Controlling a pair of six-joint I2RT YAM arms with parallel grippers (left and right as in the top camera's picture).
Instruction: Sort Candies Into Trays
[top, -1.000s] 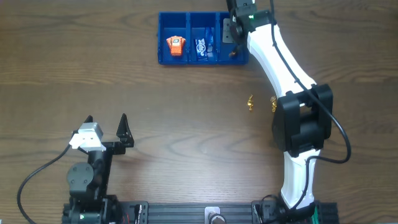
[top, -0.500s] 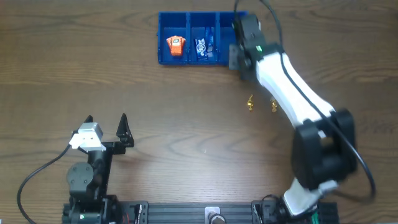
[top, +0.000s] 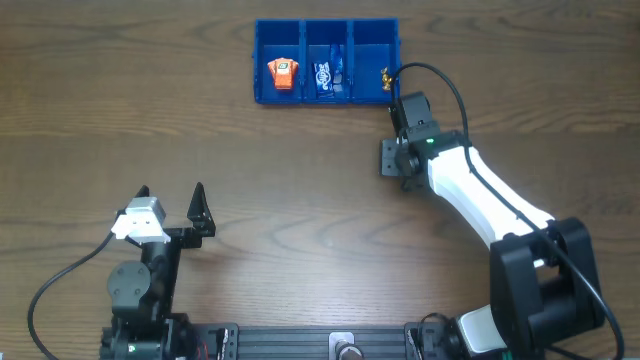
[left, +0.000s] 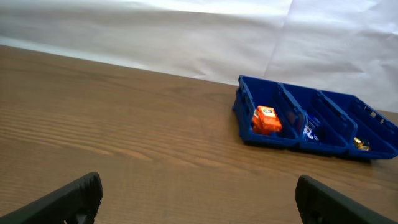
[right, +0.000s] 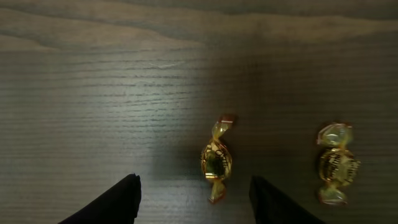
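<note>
Hovering over what, right now? — Desk

My right gripper (right: 194, 186) is low over the wooden table (top: 250, 160), above two loose pieces. Its fingers are spread wide and hold nothing. — Me

Which piece is lined up? — Desk

The nearer gold candy (right: 217, 158) lies flat between the two fingers, a little closer to one of them. The other gold candy (right: 336, 163) lies beside it, outside the fingers and not touching it. — Me

And the tray? — Desk

The blue tray (top: 326, 23) sits farther up the table. It has an orange candy (top: 283, 72) in the left compartment, a blue candy (top: 328, 76) in the middle and a sorted gold candy (top: 385, 76) in the right one. I'd say we are well along, with two gold ones left. — Me

Next move? — Desk

I'd centre on the nearer piece, drop straight down and close across its body rather than its twisted ends, without nudging its neighbour. Then it goes to the right compartment. The left gripper (top: 171, 195) is parked near its base, wide open and empty. — Me
</note>
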